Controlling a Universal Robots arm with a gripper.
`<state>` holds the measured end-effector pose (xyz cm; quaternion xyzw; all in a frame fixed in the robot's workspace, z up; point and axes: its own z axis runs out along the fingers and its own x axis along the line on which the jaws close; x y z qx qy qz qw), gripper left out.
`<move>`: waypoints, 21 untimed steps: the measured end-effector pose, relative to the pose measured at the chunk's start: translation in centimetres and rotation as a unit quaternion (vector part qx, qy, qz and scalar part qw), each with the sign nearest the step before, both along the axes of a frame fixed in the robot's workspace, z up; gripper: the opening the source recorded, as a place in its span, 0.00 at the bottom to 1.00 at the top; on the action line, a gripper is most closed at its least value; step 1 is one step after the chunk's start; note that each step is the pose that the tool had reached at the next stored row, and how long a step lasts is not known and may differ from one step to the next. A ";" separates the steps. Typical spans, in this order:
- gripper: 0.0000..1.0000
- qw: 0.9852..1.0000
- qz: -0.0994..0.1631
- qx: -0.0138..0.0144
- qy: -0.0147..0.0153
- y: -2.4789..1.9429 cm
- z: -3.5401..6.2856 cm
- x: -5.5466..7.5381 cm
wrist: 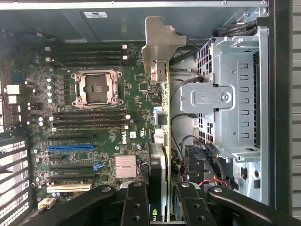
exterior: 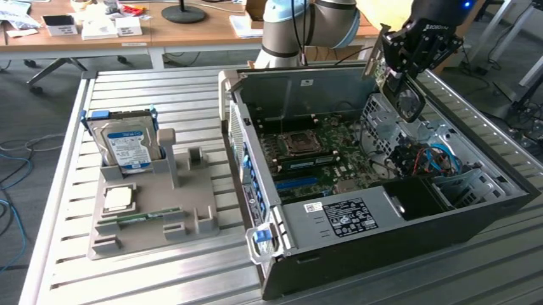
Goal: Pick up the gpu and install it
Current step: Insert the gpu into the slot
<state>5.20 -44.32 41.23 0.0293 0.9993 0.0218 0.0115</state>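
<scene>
My gripper is shut on the gpu, a thin dark card with a round fan and a silver bracket at one end. The card hangs above the far right corner of the open computer case. In the wrist view the gpu shows edge-on between my two black fingers, and its bracket points away from the camera. It hovers over the motherboard, near the edge beside the drive cage. It is seated in no slot.
The motherboard has an empty CPU socket and a blue slot among black ones. At the exterior view's left, a grey holder carries a silver hard drive, a processor chip and a green memory stick. Cables fill the case's right side.
</scene>
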 end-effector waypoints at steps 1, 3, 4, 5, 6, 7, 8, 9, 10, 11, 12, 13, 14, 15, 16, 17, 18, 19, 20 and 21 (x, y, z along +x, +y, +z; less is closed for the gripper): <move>0.27 1.000 0.000 0.000 0.000 0.00 0.00 0.0; 0.27 1.000 0.000 0.000 0.000 0.00 0.00 0.0; 0.27 1.000 0.000 0.000 0.000 0.00 0.00 0.0; 0.27 1.000 0.000 0.000 0.000 0.00 0.00 0.0; 0.27 1.000 0.000 0.000 0.000 0.00 0.00 0.0; 0.27 1.000 0.001 0.000 0.000 0.00 0.00 0.0; 0.27 1.000 0.002 0.000 0.000 0.00 0.00 0.0; 0.27 1.000 0.005 0.000 0.000 0.00 0.00 0.0; 0.27 1.000 0.009 0.000 0.000 0.00 0.00 0.0; 0.27 1.000 0.015 0.000 0.000 0.00 -0.01 0.0; 0.27 1.000 0.021 0.000 0.000 0.00 -0.01 0.0; 0.27 1.000 0.028 0.000 0.000 0.00 -0.01 0.0; 0.27 0.999 0.035 0.000 0.000 0.00 -0.01 0.0; 0.27 0.999 0.043 0.000 0.000 0.00 -0.02 0.0; 0.27 0.999 0.052 0.000 0.000 0.00 -0.03 0.0; 0.27 0.998 0.060 0.000 0.000 0.00 -0.03 0.0; 0.27 0.998 0.070 0.000 0.000 0.00 -0.04 0.0; 0.27 0.997 0.079 0.000 0.000 0.00 -0.05 0.0; 0.27 0.996 0.088 0.000 0.000 0.00 -0.05 0.0; 0.27 0.995 0.098 0.000 0.000 0.00 -0.06 0.0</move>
